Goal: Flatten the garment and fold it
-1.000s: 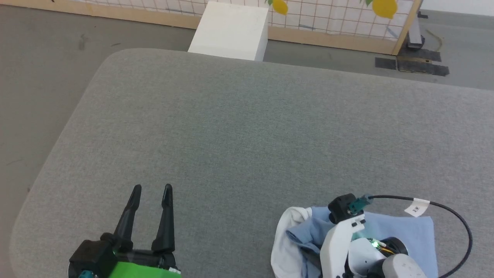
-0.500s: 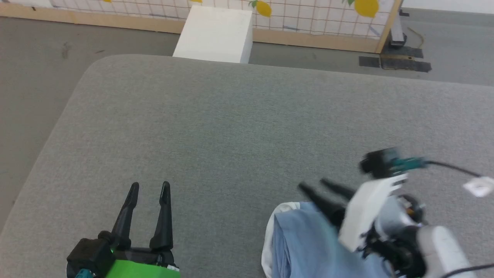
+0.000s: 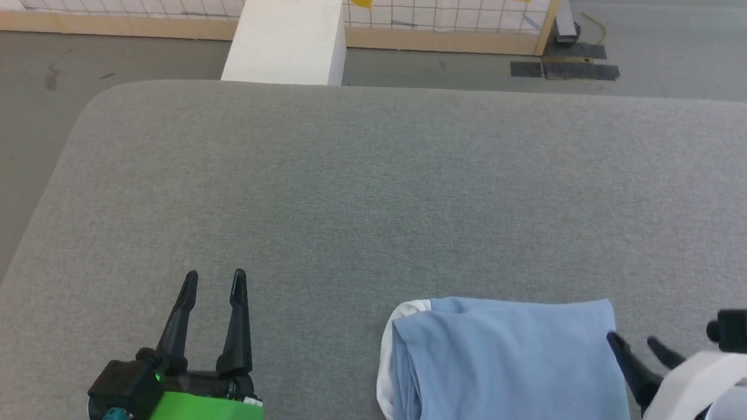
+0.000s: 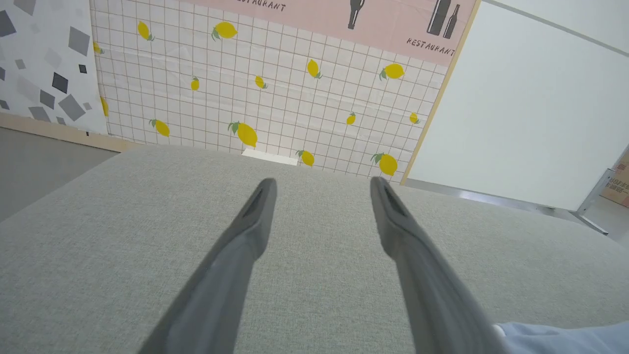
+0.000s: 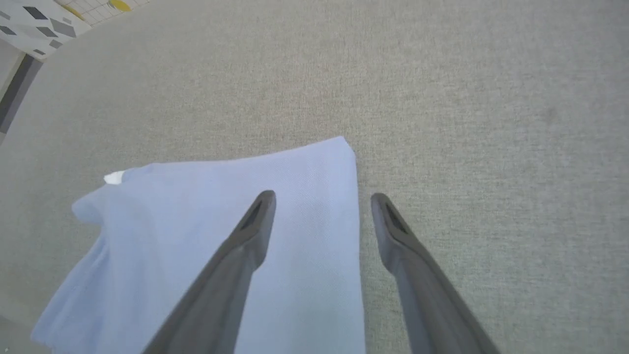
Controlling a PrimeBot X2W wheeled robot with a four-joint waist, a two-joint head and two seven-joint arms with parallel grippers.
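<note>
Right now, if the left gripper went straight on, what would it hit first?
Nothing near: the left gripper points across the grey padded surface, clear of the blue shirt. Farther on, perhaps that surface itself or the white block beyond; depth is unclear.

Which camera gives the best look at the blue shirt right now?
The head view: the shirt lies folded, both far corners and its white edge plain. The right wrist view has much of it, partly behind the right gripper. The left wrist view catches a sliver at its bottom right.
</note>
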